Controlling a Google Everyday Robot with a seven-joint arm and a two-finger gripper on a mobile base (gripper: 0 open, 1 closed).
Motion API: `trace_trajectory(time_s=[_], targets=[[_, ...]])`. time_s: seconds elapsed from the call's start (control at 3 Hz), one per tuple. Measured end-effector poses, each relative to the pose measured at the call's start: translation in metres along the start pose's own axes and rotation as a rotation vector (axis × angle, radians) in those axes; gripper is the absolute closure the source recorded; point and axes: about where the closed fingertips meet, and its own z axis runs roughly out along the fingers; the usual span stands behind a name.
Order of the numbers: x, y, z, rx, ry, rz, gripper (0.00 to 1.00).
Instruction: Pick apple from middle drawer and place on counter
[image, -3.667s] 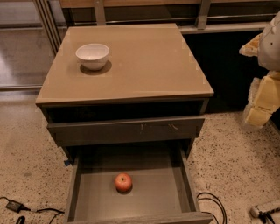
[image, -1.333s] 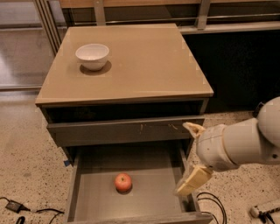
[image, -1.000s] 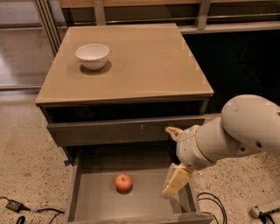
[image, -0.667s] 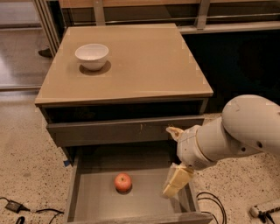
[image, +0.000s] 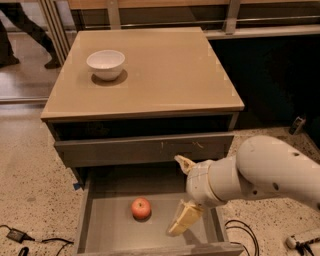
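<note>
Camera view: the gripper (image: 173, 195) has slid left since a sec ago. It's now low center, just right of the apple (image: 141, 208), not touching. Its jaws are wide open w/ nothing in them, so the grab is prob. next. The apple is round, red and shiny, on the flat grey floor of the middle drawer (image: 114, 231). The counter (image: 165, 70) is smooth and tan, w/ a white bowl (image: 105, 63) upper left.
</note>
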Motion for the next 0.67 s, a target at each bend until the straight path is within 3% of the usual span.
trace_trajectory(time_s=[0.67], targets=[[0.016,-0.007,0.063,0.024,-0.06,0.021,0.0]])
